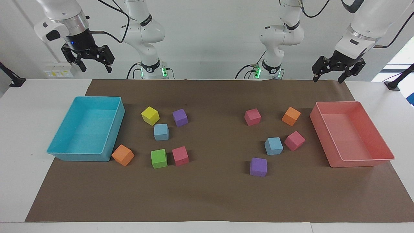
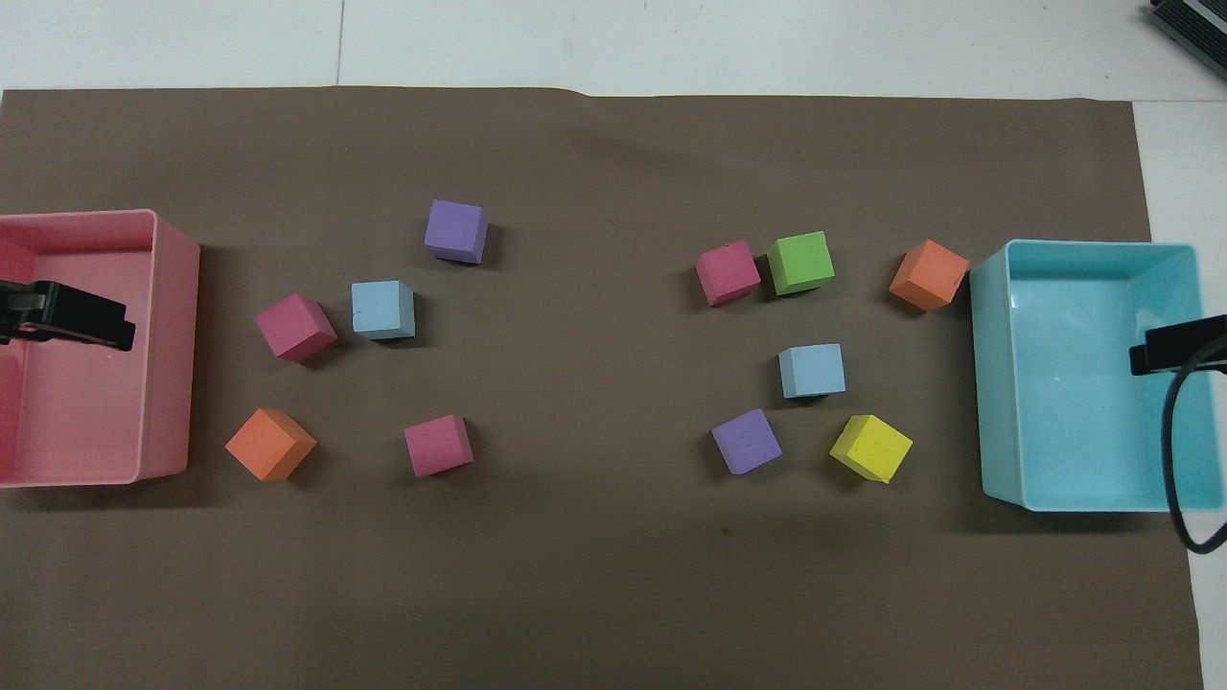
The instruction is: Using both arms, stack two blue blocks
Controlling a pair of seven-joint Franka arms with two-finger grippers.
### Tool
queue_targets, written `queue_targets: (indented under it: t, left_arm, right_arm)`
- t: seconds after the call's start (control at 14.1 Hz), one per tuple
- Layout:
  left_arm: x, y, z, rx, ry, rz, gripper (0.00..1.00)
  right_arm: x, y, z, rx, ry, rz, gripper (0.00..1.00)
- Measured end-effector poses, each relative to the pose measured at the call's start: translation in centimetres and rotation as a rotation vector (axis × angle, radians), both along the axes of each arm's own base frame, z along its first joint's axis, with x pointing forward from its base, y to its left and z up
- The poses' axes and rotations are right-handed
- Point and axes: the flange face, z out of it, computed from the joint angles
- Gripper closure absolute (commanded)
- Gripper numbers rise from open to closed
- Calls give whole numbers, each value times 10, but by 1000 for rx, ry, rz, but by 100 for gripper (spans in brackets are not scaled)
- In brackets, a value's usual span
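Left gripper raised over pink tray, fingers apart, empty; right gripper likewise over cyan tray. Blue block beside pink cube; second blue block between yellow cube and green cube

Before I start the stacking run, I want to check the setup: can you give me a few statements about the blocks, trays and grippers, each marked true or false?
1. The two blue blocks are already stacked. False: they lie apart on the brown mat, one in each cluster.
2. Both grippers are open and hold nothing. True: the left gripper and the right gripper hang raised, over the trays.
3. The cyan tray holds a green block. False: it is empty; the green block sits on the mat.
4. An orange block sits right beside the cyan tray. True.
5. The pink tray is empty. True.
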Motion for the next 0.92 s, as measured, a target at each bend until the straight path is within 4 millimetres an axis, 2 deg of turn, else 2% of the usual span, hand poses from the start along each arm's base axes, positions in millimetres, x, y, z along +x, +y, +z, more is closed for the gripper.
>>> queue_targets:
  t: [0.92]
  left_arm:
    - [0,4,1,11,-4,5,0]
  right_arm:
    - [0,5,-1,4,1,8,0]
